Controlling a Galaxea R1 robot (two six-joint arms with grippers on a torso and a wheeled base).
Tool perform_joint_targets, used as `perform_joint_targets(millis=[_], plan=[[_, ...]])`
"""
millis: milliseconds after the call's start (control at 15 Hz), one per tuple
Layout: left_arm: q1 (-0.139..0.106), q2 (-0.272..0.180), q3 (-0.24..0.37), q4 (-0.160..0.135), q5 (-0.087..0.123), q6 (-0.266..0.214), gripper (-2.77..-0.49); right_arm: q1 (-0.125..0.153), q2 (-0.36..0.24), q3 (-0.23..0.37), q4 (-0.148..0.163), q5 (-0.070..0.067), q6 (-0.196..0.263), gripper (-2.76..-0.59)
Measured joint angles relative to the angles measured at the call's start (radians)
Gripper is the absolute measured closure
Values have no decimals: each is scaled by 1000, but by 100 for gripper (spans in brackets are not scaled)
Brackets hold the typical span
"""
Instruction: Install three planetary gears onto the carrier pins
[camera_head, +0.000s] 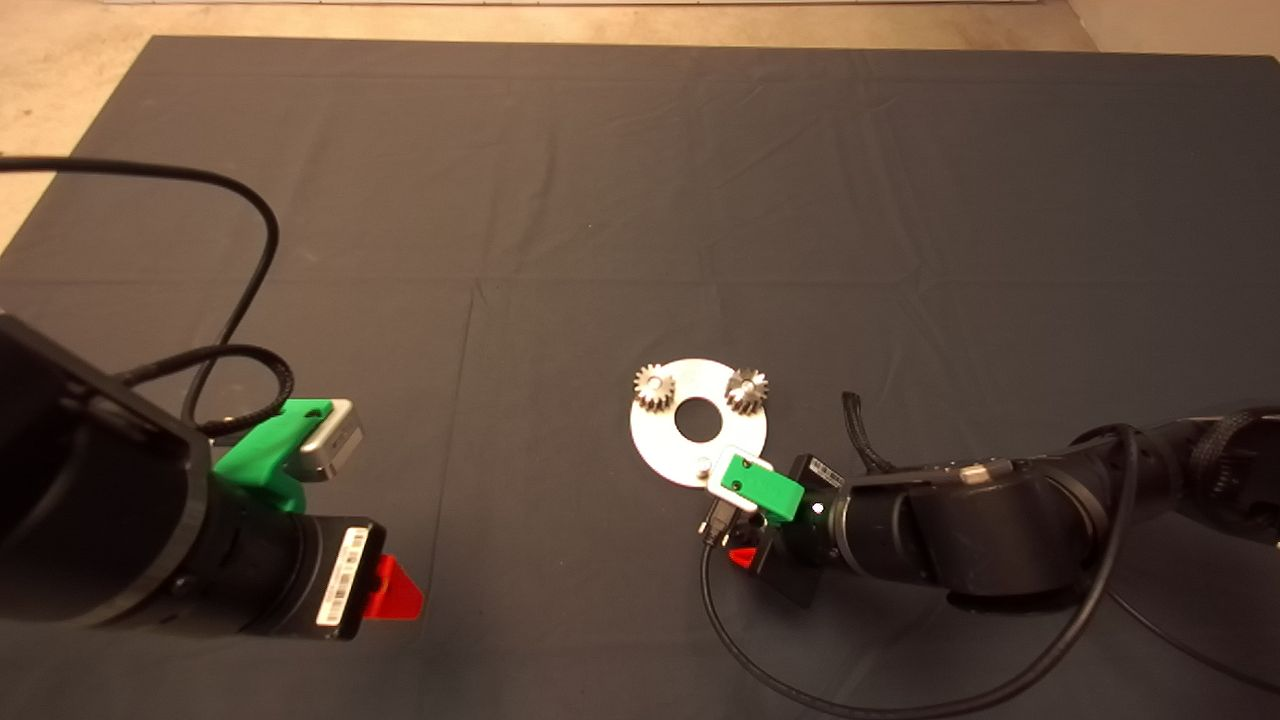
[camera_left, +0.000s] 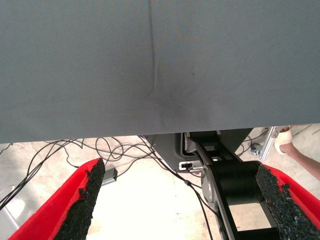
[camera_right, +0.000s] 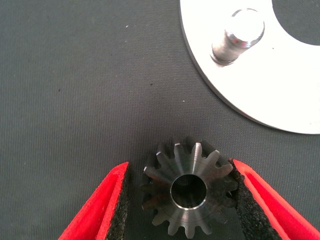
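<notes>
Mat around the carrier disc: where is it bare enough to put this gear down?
Bare mat runs beyond the carrier disc, and between the disc and the parked left gripper. It is crowded on the disc's near right side: the right gripper is closing on the third gear beside the free pin.

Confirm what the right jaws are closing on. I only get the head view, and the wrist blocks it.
Observer: A gear, between both pads, its bore facing the wrist camera.
Operator: Is it over the free pin?
Observer: No. The pin is bare. The gear is off the plate, with only mat under it.
Operator: Left jaws?
Observer: Open, with nothing between them.
</notes>
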Motion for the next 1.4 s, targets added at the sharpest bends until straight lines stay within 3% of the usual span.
perform_joint_targets(millis=[533,1200,1400], plan=[[0,0,0,0,-9,0,-217,0,0,-6,-3,-3,45,-117],[0,0,0,0,-9,0,-217,3,3,-11,-3,-3,60,-112],[0,0,0,0,-9,0,-217,6,3,-11,-3,-3,121,-110]])
